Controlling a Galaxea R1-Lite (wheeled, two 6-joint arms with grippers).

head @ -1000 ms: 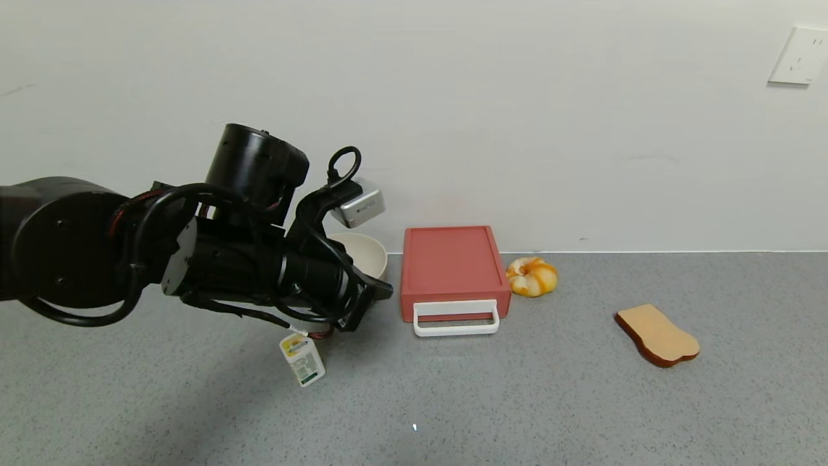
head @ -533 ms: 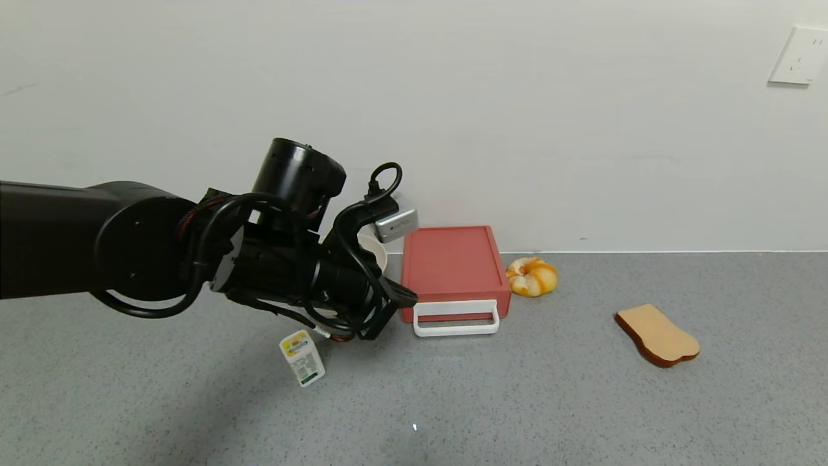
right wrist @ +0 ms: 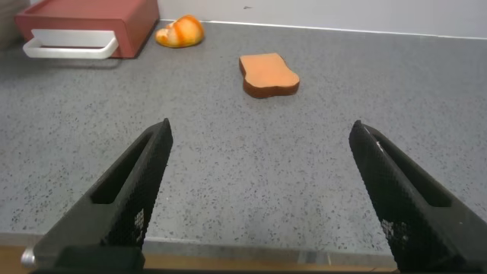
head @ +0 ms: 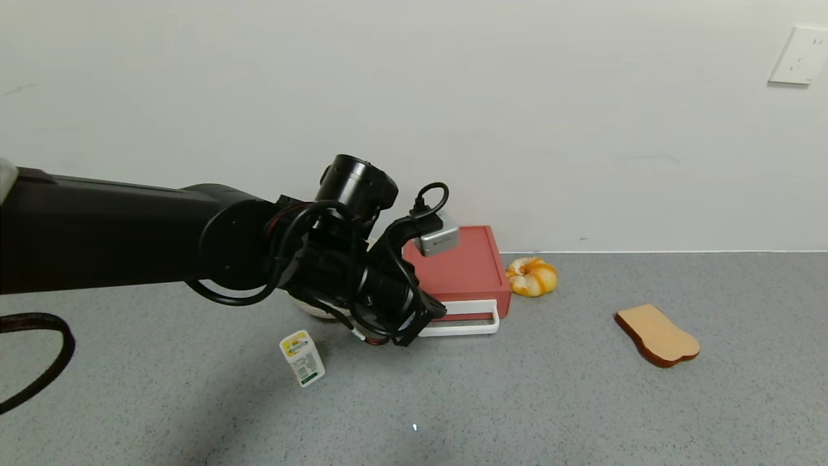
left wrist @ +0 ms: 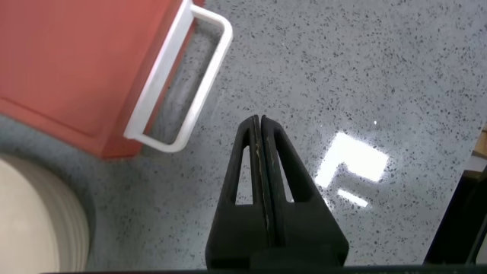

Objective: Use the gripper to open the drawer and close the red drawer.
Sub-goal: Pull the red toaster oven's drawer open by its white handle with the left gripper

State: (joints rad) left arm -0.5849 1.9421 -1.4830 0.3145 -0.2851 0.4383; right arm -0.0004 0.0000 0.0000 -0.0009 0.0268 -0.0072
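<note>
The salmon-red drawer point(head: 462, 265) stands against the wall with its tray pushed in. Its white loop handle point(head: 475, 329) faces me. My left gripper point(head: 441, 310) is shut with nothing in it and hangs just off the handle's left end. In the left wrist view the closed fingertips point(left wrist: 259, 122) point at bare table a short way from the handle point(left wrist: 183, 84), not touching it; the drawer point(left wrist: 76, 61) lies beyond. My right gripper point(right wrist: 261, 128) is open and empty, well above the table near its front edge, far from the drawer point(right wrist: 91, 15).
A beige bowl point(left wrist: 30, 221) sits left of the drawer, mostly hidden behind my left arm. A small white bottle point(head: 302, 358) lies in front of it. An orange pastry point(head: 532, 276) and a toast slice point(head: 656, 335) lie to the right. The wall stands close behind.
My left arm has swung right and forward, bringing the shut gripper from in front of the bowl to the handle's left end. The drawer and other objects have not moved.
</note>
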